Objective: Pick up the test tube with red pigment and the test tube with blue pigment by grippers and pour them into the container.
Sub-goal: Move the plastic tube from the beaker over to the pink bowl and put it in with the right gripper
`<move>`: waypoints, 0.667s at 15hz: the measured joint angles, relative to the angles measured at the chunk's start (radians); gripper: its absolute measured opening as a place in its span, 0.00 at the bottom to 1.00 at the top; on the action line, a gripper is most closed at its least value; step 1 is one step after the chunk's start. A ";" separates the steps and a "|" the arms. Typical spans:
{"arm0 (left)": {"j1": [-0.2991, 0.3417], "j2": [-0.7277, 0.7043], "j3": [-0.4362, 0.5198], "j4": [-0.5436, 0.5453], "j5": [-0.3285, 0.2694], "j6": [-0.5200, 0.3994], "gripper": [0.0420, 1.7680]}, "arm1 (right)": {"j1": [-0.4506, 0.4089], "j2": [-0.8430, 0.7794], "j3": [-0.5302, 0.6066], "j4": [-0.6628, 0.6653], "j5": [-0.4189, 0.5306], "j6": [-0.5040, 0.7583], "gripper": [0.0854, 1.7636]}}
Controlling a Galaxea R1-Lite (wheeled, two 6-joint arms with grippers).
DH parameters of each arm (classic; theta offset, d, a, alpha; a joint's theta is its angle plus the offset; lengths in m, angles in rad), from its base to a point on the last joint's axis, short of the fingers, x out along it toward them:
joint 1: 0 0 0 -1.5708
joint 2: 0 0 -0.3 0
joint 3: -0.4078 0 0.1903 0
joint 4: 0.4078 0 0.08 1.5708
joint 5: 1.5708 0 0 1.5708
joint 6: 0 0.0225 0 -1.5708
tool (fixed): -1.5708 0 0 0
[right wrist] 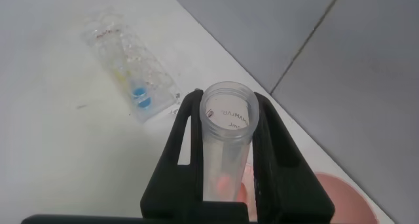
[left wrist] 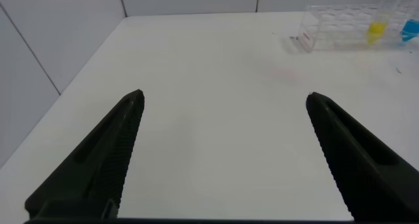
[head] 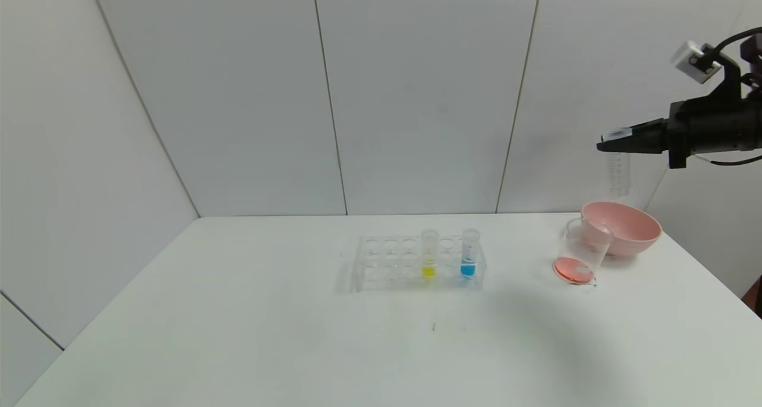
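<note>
My right gripper is high at the right, above the container and the bowl, shut on the test tube with red pigment. The tube hangs upright below the fingers and looks almost empty, with no red visible at its bottom. The container, a clear beaker, stands on the table with orange-red liquid in its bottom. The test tube with blue pigment stands in the clear rack. My left gripper is open over bare table, out of the head view.
A pink bowl sits right behind the beaker, near the table's right edge. A tube with yellow liquid stands in the rack next to the blue one. White wall panels close the back and left.
</note>
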 joint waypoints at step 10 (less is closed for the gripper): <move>0.000 0.000 0.000 0.000 0.000 0.000 1.00 | -0.114 -0.138 0.714 -1.116 -0.039 0.626 0.24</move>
